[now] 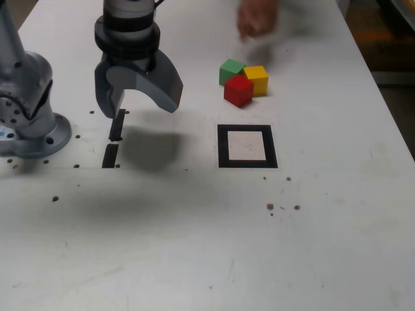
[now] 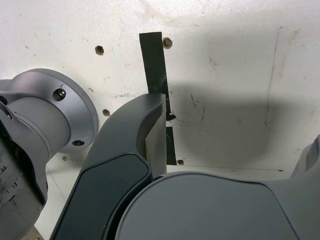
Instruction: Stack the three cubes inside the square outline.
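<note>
Our gripper [image 1: 144, 103] hangs wide apart and empty; the three cubes [image 1: 238, 90] sit bunched behind the square outline [image 1: 224, 148] (nothing stacked), so we've everything left!

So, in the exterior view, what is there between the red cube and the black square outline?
Only bare white tabletop shows between the red cube and the square outline, in the exterior view.

Cubes [image 1: 238, 91]: grouped below the person's hand [image 1: 257, 18], exterior view
Square outline [image 1: 223, 146]: farther below the hand
Tape strips [image 1: 117, 127]: below-left of it
</note>
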